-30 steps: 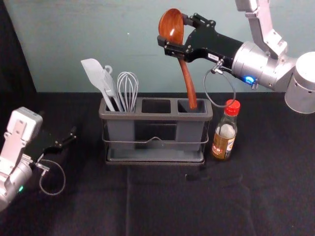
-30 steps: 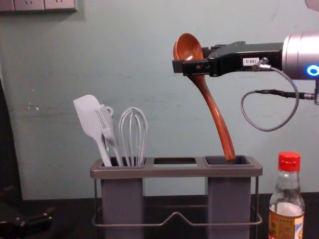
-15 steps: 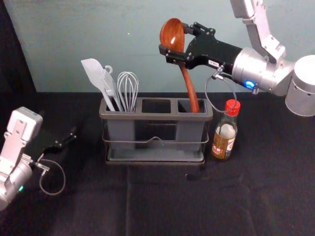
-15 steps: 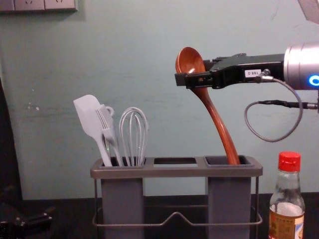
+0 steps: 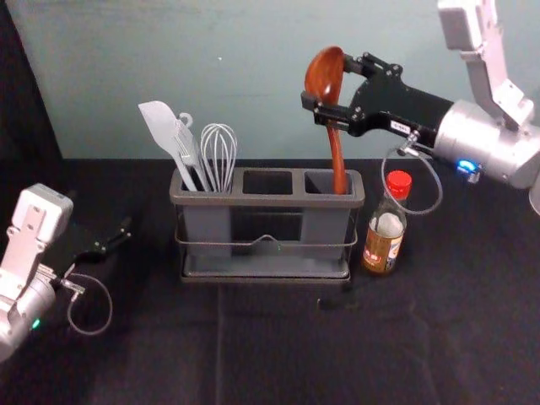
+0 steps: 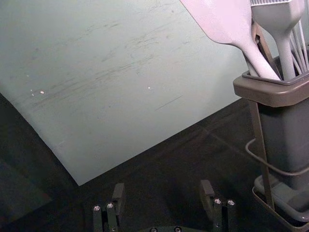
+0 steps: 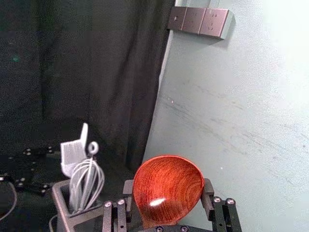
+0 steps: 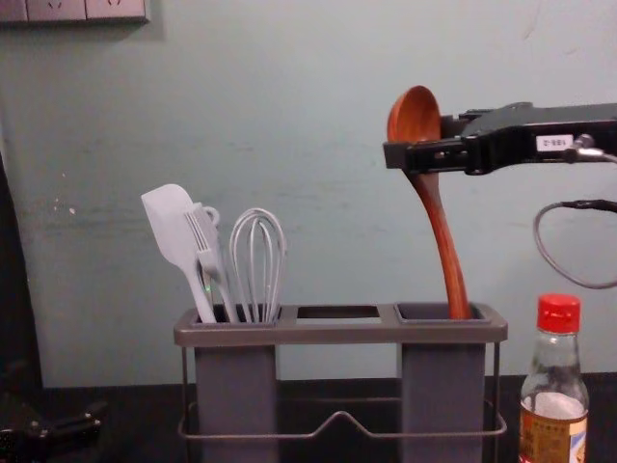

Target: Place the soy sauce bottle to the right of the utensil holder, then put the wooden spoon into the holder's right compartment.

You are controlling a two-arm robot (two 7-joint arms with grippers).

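Insertion step; right gripper [image 5: 326, 82] pinching wooden spoon [image 8: 442, 227] at right compartment [image 8: 443, 386]; next: lower, release; left gripper [image 6: 162, 189] idle at left, spread.

Soft, fairly even light reaches me off the pale wall [image 5: 211, 67], while the dark desk [image 5: 278, 354] swallows it almost to black. From my right wrist I catch a small white glare on the glossy spoon [image 7: 171, 183] and shadow beside the wall sockets [image 7: 200, 21].
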